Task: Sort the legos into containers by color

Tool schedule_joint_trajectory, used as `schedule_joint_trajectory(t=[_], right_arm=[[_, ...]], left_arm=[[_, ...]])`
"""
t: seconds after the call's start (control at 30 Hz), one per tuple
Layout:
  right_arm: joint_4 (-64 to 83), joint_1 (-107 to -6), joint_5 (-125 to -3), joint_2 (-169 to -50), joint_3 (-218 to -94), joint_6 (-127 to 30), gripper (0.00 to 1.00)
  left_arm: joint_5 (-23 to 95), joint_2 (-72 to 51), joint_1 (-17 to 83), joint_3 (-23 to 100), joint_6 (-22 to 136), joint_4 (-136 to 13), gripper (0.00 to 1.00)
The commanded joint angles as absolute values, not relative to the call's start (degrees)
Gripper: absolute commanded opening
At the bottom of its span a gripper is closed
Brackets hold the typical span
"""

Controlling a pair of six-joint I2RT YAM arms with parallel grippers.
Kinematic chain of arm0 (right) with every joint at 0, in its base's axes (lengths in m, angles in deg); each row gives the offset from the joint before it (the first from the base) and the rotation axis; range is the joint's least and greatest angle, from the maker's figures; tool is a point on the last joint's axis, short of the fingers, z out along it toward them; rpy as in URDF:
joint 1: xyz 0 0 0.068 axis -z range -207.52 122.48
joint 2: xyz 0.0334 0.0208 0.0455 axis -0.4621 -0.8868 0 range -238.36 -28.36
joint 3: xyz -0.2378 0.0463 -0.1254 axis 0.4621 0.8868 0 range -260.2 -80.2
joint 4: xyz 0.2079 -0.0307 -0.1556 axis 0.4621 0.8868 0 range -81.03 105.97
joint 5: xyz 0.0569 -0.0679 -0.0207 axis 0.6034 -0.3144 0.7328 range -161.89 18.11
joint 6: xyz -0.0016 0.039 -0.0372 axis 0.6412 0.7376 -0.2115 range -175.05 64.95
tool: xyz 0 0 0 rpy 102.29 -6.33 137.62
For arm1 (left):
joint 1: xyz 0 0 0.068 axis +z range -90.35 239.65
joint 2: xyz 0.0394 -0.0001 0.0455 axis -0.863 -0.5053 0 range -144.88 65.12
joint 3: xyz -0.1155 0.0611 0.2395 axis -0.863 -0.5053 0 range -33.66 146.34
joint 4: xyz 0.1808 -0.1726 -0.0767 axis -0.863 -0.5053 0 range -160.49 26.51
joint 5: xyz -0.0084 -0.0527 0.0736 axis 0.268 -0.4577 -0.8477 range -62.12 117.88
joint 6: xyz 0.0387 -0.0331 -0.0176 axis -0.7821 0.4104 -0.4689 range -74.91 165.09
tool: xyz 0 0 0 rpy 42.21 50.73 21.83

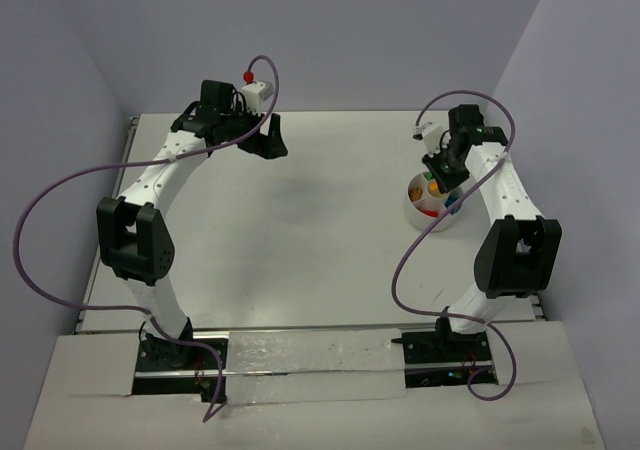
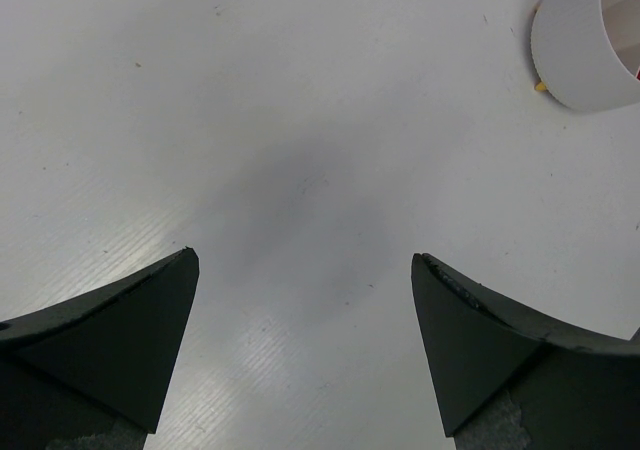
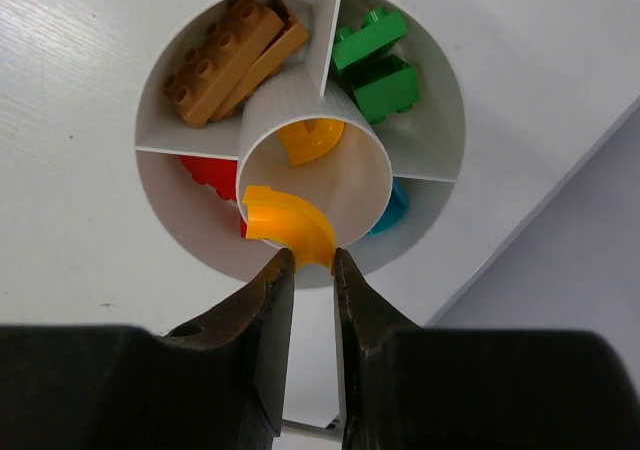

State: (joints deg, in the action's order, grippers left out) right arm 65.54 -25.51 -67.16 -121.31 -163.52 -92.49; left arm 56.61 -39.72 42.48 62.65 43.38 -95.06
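The right tool [image 3: 313, 260] hangs right over the bowl [image 3: 160, 180]. It is clenched on an orange curved piece [image 3: 285, 222], pinching it by one end. The piece sits just above the rim of the round tube in the middle of the bowl [image 3: 350, 170].

Down inside that tube lies another orange piece [image 3: 310, 140]. Around the tube, each wedge of the bowl has one color. The brown bricks [image 3: 235, 55] are in one wedge and the green bricks [image 3: 378, 65] are in the next. The red bricks [image 3: 212, 175] and a teal brick [image 3: 392, 210] peek out of two more.

The left tool [image 2: 305, 258] is well away from the bowl, high over the bare counter [image 2: 300, 120]. Its jaws are spread wide and hold nothing.

I think this is the drop-off step for the orange piece. No loose bricks show on the counter, so the sorting looks almost done. Next, the right tool needs to line the piece up over the hole of the tube and then let go. If it lets go too early, the piece could catch on the rim or tip into the red wedge.
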Motion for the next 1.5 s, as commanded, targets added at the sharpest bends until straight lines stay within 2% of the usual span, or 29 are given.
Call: schedule_joint_trajectory(t=[0.0, 0.13, 0.5, 0.7, 0.77, 0.83, 0.9, 1.2, 1.47], right_arm=[[64.7, -25.1, -69.3, -122.2, -166.1, -93.1, 0.18], [64.2, -25.1, -69.9, -123.4, -166.9, -92.4, 0.19], [66.3, -25.1, -68.5, -124.3, -170.0, -91.3, 0.49], [69.2, -25.5, -64.3, -122.7, -174.3, -89.6, 0.61], [70.8, -26.9, -61.7, -122.0, -178.0, -87.2, 0.7], [71.8, -29.8, -58.4, -122.1, -182.2, -83.8, 0.89], [72.0, -32.9, -56.8, -122.5, -184.5, -81.1, 1.0], [59.7, -47.7, -54.3, -124.8, -183.4, -62.3, 1.0], [55.1, -52.2, -54.1, -128.6, -180.4, -58.2, 1.0]], left_arm=[[56.4, -39.7, 42.2, 65.0, 44.0, -95.0, 0.98], [56.1, -39.7, 42.2, 65.1, 44.0, -95.2, 0.98], [55.5, -39.2, 42.2, 64.8, 44.0, -95.7, 0.99], [56.2, -38.7, 42.2, 65.0, 43.9, -95.9, 0.99], [56.6, -37.9, 42.4, 64.2, 44.2, -95.6, 0.99], [57.0, -36.6, 42.7, 63.2, 44.6, -95.0, 0.99], [57.3, -35.4, 43.2, 61.9, 46.6, -94.7, 0.99], [51.2, -31.0, 47.2, 58.2, 54.2, -95.3, 0.99], [43.9, -21.6, 51.6, 45.6, 51.6, -94.2, 0.99]])
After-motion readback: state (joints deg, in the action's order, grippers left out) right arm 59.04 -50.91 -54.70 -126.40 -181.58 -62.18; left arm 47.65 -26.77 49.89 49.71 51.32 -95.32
